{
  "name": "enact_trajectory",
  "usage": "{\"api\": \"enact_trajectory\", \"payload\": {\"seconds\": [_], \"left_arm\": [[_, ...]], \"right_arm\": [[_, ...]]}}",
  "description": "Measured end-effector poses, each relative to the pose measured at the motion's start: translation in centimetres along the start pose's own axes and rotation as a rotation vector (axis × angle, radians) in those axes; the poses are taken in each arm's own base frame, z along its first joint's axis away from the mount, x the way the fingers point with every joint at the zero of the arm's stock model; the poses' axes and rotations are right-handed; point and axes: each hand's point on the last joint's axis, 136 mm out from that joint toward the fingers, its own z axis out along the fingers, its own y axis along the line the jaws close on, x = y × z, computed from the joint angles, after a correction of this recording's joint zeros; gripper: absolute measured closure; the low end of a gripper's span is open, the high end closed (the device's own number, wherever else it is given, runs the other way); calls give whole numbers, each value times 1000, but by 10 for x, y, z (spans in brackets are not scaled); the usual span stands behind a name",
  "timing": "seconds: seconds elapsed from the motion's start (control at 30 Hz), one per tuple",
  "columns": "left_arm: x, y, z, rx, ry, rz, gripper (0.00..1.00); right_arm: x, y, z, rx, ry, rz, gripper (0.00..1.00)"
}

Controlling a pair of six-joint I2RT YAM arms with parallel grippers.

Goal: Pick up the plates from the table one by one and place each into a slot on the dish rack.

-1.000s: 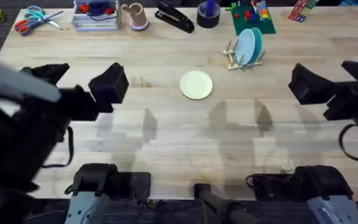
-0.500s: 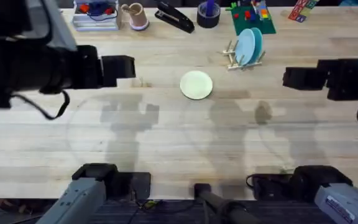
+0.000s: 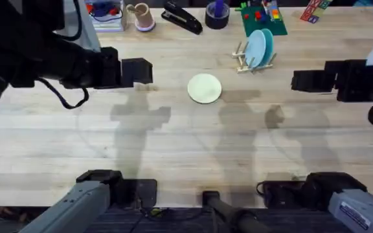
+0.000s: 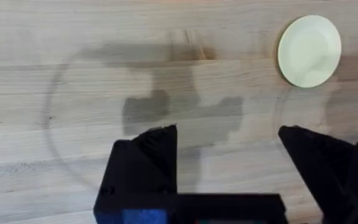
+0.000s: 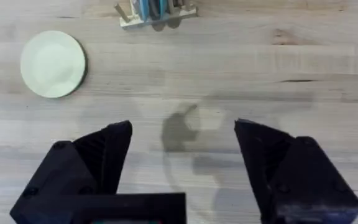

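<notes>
One cream plate [image 3: 204, 88] lies flat on the bare table [image 3: 186, 149], well apart from both arms; we see it again in the left wrist view [image 4: 309, 51] and the right wrist view [image 5: 53, 63]. A blue plate [image 3: 256, 48] already stands on edge in the dish rack [image 3: 254, 59], held upright between the thin dowels, so we judge part of the task done and the cream plate the one left to move. The left gripper [image 3: 136, 71] hovers above the table to the plate's left, its black fingers [image 4: 157, 149] spread wide with nothing between them. The right gripper [image 3: 305, 81] hangs to the plate's right, nearer the rack, its fingers [image 5: 107, 149] likewise parted and empty. Because the plate lies flat against the wood, we judge that a finger must get under or over its rim to lift it. The rack sits just in front of a green toy board [image 3: 264, 19].
</notes>
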Motion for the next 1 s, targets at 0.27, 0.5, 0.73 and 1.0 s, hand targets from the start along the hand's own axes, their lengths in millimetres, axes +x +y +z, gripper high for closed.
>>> {"api": "enact_trajectory", "payload": {"seconds": [0.27,0.5,0.73,1.0], "left_arm": [[1,-14,-1,81,5,6,203],[-1,-30,-3,176,-1,19,957],[-21,-67,-14,395,-89,70,961],[-35,-99,-28,606,-139,118,961]], "right_arm": [[0,0,0,0,0,0,7],[0,0,0,0,0,0,7],[0,0,0,0,0,0,7],[0,0,0,0,0,0,7]]}}
